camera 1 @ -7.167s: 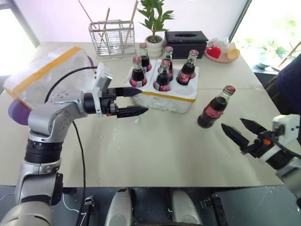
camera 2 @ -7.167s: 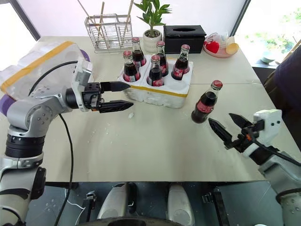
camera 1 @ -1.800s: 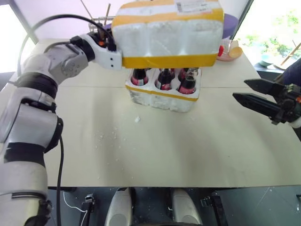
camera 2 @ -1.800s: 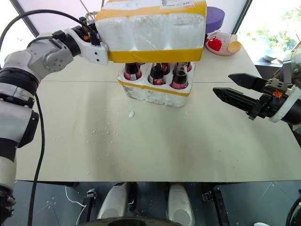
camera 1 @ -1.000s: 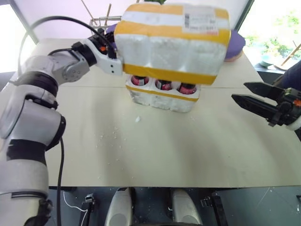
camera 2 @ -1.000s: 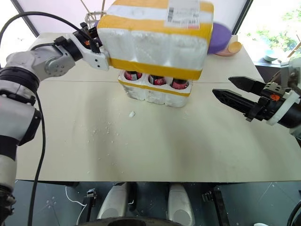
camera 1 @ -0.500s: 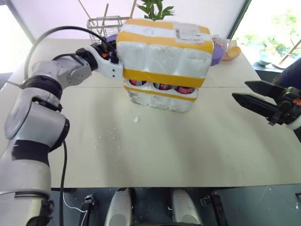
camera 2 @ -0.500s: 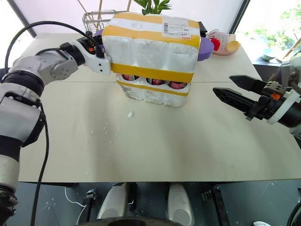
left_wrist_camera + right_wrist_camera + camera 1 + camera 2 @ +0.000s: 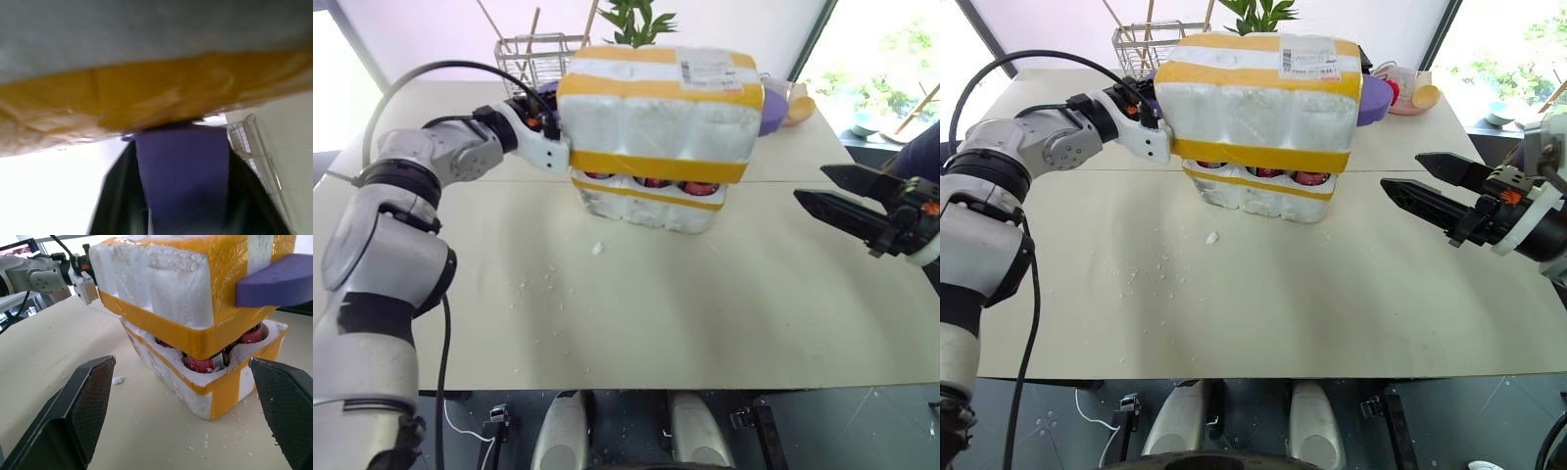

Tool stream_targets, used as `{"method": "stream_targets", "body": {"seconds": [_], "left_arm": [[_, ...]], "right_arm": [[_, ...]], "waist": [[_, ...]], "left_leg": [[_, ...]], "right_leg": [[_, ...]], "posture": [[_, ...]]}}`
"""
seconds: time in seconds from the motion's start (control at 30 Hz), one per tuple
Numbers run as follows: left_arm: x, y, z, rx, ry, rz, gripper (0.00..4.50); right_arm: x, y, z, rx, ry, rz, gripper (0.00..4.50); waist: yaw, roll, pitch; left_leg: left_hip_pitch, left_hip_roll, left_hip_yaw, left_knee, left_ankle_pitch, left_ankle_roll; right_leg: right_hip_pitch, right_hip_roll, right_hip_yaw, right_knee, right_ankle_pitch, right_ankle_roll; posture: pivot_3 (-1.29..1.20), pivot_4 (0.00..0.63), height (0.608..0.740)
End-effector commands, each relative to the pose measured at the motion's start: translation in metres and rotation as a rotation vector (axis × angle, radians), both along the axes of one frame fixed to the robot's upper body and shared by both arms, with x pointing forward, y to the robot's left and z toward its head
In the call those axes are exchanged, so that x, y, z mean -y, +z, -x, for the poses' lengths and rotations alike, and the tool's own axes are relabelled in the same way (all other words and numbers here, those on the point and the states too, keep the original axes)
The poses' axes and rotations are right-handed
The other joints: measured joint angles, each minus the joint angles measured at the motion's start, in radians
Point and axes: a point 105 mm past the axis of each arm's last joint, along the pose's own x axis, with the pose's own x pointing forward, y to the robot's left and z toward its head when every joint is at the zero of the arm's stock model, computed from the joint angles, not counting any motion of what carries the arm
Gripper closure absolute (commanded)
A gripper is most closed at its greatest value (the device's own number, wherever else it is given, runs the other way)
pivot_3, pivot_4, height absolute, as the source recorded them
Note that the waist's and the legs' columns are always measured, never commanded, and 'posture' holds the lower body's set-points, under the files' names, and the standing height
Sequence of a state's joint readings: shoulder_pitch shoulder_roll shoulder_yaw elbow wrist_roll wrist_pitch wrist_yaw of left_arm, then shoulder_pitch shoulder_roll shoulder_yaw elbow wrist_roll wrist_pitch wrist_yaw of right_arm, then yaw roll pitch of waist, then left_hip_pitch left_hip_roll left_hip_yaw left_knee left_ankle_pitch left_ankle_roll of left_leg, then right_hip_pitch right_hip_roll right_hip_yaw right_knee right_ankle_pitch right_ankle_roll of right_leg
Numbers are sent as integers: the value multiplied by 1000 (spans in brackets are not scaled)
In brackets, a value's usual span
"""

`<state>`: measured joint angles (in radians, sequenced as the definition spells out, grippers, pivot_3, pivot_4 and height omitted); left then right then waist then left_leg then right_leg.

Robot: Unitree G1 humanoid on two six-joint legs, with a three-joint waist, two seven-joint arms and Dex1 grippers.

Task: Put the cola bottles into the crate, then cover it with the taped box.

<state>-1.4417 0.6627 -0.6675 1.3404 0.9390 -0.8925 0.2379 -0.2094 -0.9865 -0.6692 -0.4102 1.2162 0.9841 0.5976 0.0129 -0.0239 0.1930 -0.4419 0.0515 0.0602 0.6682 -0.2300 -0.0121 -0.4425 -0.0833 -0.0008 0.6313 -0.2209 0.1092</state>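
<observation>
Taped box (image 9: 1258, 103) sits above crate (image 9: 1258, 196), gap showing; press it square. Left gripper (image 9: 546, 122) at box's end, grip unclear. Right gripper (image 9: 1425, 191) wide, empty.

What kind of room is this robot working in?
Probably an office or lab set up for trials: a plain table by bright windows, with a potted plant, a wire rack and a taped box.

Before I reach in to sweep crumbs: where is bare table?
Bare: the front half, from the crate to the near edge, between left arm and right tool. Crowded: behind the taped box, with rack and plant.
</observation>
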Motion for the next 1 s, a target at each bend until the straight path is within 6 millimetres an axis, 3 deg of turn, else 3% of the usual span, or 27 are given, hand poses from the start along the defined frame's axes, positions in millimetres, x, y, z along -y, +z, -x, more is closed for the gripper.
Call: {"method": "stream_targets", "body": {"seconds": [0.03, 0.07, 0.37, 0.43, 0.5, 0.57, 0.63, 0.7, 0.87, 1.0], "left_arm": [[-5, -3, 2, -14, 2, -32, 1181], [-8, -3, 2, -22, 7, -30, 597], [-66, -7, 27, -266, 51, 166, 597], [-92, -26, 29, -505, 144, 324, 597], [-112, -45, 37, -865, 172, 575, 597], [-120, -42, 68, -1280, 69, 837, 597], [-115, -25, 106, -1490, -68, 917, 597], [-113, -12, 124, -1541, -88, 965, 597], [-117, 19, 138, -1515, -114, 1092, 597], [-118, 24, 145, -1499, -68, 1067, 597]], "right_arm": [[-7, 6, 4, 46, 22, 28, 0], [-7, 6, 4, 46, 25, 31, 0], [-4, 5, -2, 44, 22, 33, 0], [-4, 2, -3, 39, 25, 32, 0], [-5, -1, -3, 33, 30, 32, 0], [-6, -4, -4, 24, 43, 39, 0], [-7, -7, -6, 17, 56, 47, 0], [-7, -8, -8, 13, 65, 58, 0], [-9, -5, -21, 30, 90, 79, 0], [-13, -2, -27, 41, 122, 85, 0]], "waist": [[0, 0, 0], [0, 0, 0], [-2, 0, 0], [0, 1, 0], [-1, 1, 0], [-4, 1, 0], [-21, 0, 0], [-27, 0, 0], [-24, 1, -1], [-26, 1, -1]], "left_leg": [[0, 0, 0, 0, 0, 0], [0, 0, 0, 0, 0, 0], [0, 0, 0, 0, 0, 0], [0, 0, 0, 0, 0, 0], [1, 0, 0, 1, 0, 0], [0, 1, 0, 1, 0, 0], [0, 1, -1, 1, 0, 0], [-1, 2, -3, 1, 0, 0], [10, 0, -5, 1, 0, 0], [16, 0, -5, -2, 0, 0]], "right_leg": [[0, 0, 0, 0, 0, 0], [0, 0, 0, 0, 0, 0], [0, 0, 0, 0, 0, 0], [0, 0, 0, 0, 0, 0], [0, 0, 0, 1, 0, -1], [0, 0, 0, 1, 0, -1], [0, 0, 0, 2, 0, -1], [0, 1, -1, 2, 0, -1], [12, 1, -2, 2, 0, -1], [16, 1, -2, 0, -4, -7]], "posture": [[0, 150, 740], [0, 150, 740], [0, 150, 740], [0, 150, 740], [0, 150, 740], [0, 150, 740], [0, 150, 740], [0, 150, 740], [0, 150, 740], [0, 150, 740]]}}
